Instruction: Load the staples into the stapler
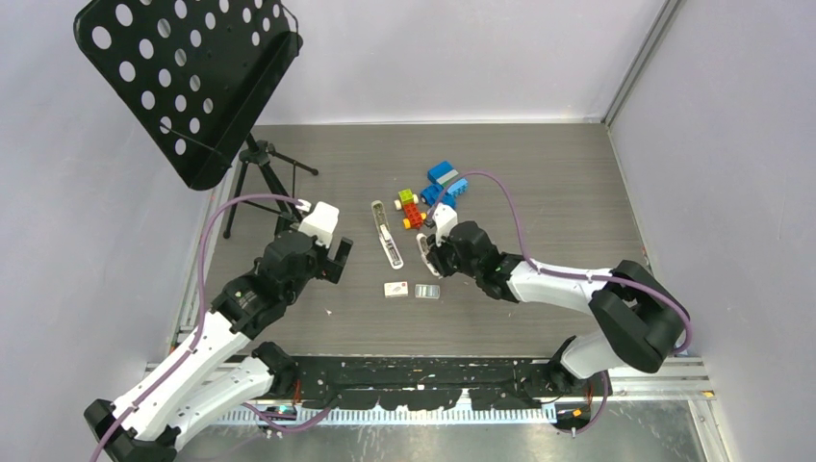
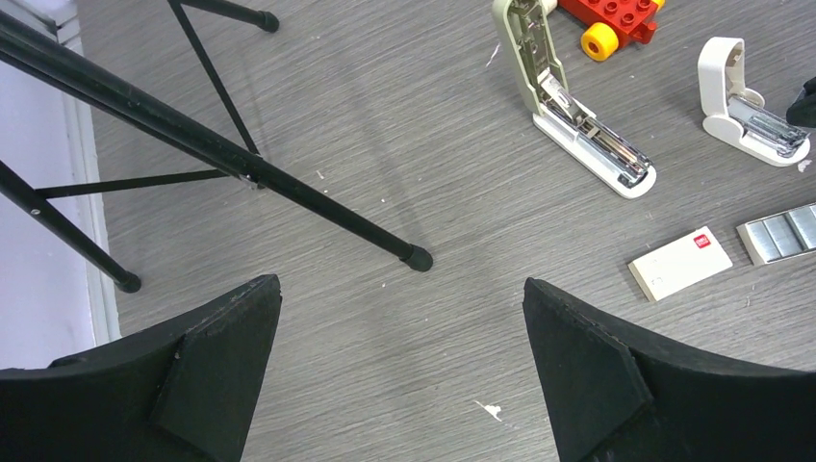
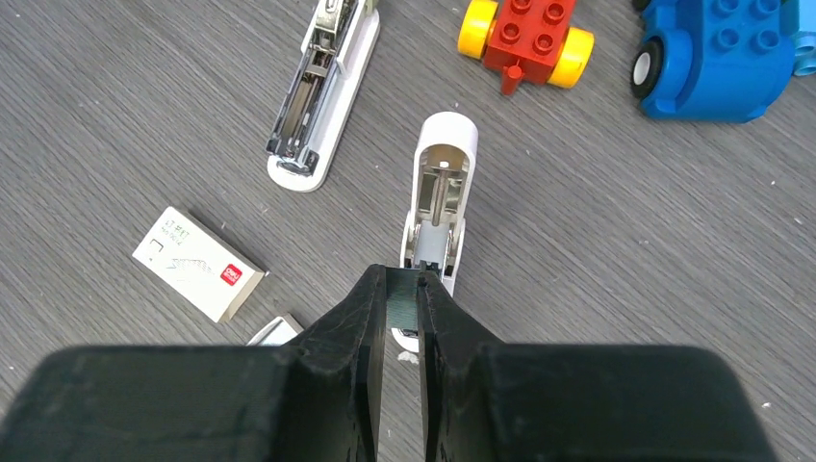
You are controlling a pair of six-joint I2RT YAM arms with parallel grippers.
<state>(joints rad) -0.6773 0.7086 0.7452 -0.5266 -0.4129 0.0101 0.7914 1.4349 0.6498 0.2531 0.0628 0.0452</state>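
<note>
- The left arm is folded at the table's (image 1: 558,192) left side. The left gripper (image 2: 399,284) is released, jaws spread wide above bare surface, near a foot of the black stand (image 2: 289,190).
- The right arm is stretched low toward the centre. The right gripper (image 3: 404,289) is clenched, its tips at the near end of the white claw-shaped piece (image 3: 438,192); whether anything is pinched cannot be told.
- The stapler (image 1: 387,234) is laid open between the two grippers.
- The staples (image 1: 427,292) are found flat beside the small box (image 1: 395,288), nearer the front edge.
- Bare surface is seen between the left gripper and the stapler.

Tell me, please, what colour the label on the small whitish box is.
The label is red; the right wrist view shows it best.
</note>
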